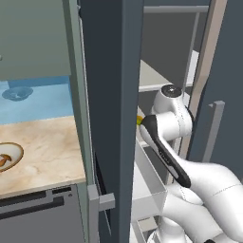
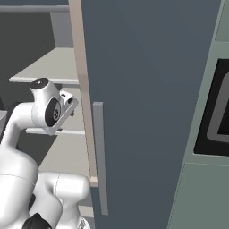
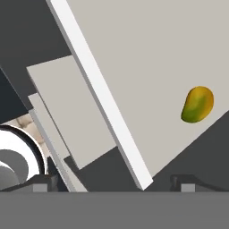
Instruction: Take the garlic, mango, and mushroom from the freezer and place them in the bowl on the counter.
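Yellow-green smooth oval mango (image 3: 197, 104) lies on flat pale freezer (image 3: 147, 53) shelf; tool (image 3: 114, 184) jaws apart.

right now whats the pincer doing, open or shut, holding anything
Pincer: open and empty, tips apart at the bottom of the hand view; the mango lies apart from it on the pale freezer shelf.

End effector (image 3: 114, 182) wide open
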